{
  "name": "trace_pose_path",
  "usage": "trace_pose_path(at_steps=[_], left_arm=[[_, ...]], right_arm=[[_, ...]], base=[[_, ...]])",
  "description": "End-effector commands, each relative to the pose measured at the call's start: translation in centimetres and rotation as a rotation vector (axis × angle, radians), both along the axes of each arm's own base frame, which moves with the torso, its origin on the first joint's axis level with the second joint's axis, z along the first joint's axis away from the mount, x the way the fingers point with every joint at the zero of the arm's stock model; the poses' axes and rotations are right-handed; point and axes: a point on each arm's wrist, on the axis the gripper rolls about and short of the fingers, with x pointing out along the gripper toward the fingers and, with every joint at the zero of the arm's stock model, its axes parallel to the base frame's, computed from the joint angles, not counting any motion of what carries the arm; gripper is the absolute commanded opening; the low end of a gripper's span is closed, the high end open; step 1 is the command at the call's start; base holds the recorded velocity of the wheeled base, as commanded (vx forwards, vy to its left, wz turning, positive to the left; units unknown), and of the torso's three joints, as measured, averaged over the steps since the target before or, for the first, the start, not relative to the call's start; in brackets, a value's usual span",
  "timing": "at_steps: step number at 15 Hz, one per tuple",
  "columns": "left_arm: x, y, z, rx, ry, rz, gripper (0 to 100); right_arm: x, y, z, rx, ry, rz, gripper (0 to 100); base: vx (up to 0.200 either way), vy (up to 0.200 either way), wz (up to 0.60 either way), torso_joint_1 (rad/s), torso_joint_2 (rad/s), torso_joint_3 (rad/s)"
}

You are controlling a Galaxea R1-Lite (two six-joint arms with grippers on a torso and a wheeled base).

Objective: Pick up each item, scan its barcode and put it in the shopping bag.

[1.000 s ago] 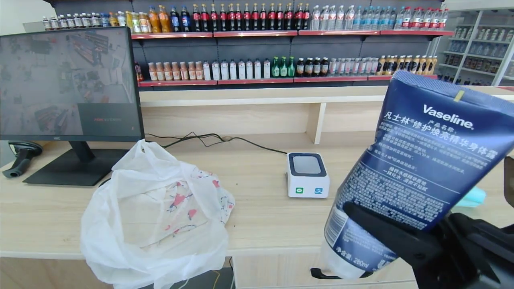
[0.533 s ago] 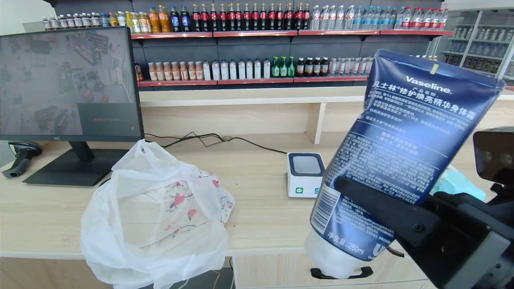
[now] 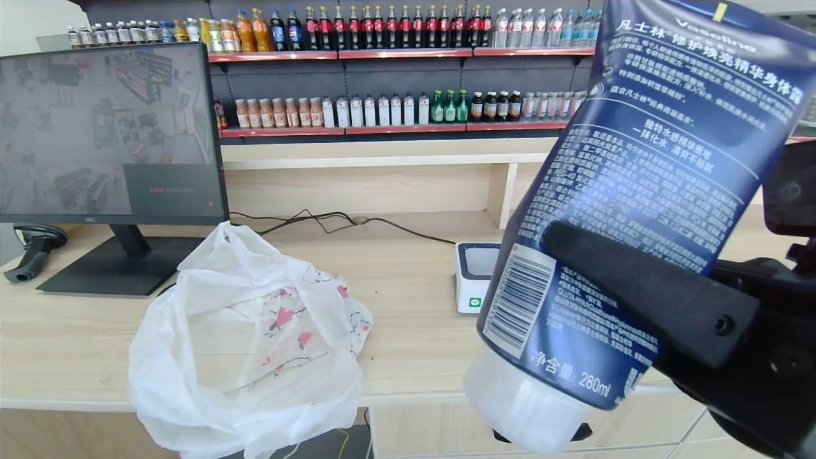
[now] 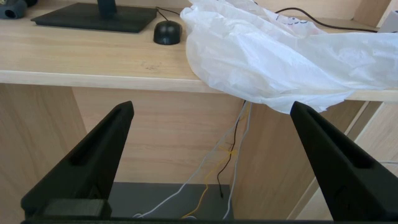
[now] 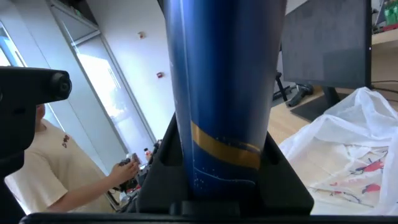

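Wooden counter (image 3: 414,319) runs across the head view, with stocked drink shelves (image 3: 382,64) behind it. Monitor (image 3: 108,134) stands at the counter's left end. White shopping bag (image 3: 242,344) sits open at the near edge, right of the monitor stand, with part of it spilling over the edge. Blue lotion tube (image 3: 637,159) is raised close to the head camera, right of the bag. It is tilted, clear cap low and crimped end high, with the barcode (image 3: 519,299) facing the camera. Right gripper (image 3: 593,261) is clamped across the tube's lower body. Left gripper (image 4: 211,112) points level in front of the counter, fingers spread wide and holding nothing. White box scanner (image 3: 475,277) is partly hidden behind the tube. Dark mouse (image 4: 166,32) lies just beside the bag.
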Motion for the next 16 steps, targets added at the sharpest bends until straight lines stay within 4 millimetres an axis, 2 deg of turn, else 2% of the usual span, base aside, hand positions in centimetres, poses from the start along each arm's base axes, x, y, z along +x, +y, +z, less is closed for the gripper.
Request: trace_pose_path(at_steps=[1, 5, 9, 16], left_arm=[[0.0, 0.0, 0.0, 0.0, 0.0, 0.0, 100], [0.0, 0.0, 0.0, 0.0, 0.0, 0.0, 100], [0.0, 0.0, 0.0, 0.0, 0.0, 0.0, 100], [0.0, 0.0, 0.0, 0.0, 0.0, 0.0, 100]], right_arm=[[0.1, 0.1, 0.0, -0.001, 0.001, 0.001, 0], [0.3, 0.1, -0.1, 0.004, 0.024, 0.004, 0], [1.6, -1.0, 0.4, 0.039, 0.071, -0.035, 0], [1.5, -1.3, 0.4, 0.037, 0.067, -0.046, 0]], base=[[0.0, 0.0, 0.0, 0.0, 0.0, 0.0], [0.0, 0.0, 0.0, 0.0, 0.0, 0.0], [0.0, 0.0, 0.0, 0.0, 0.0, 0.0], [0.0, 0.0, 0.0, 0.0, 0.0, 0.0]])
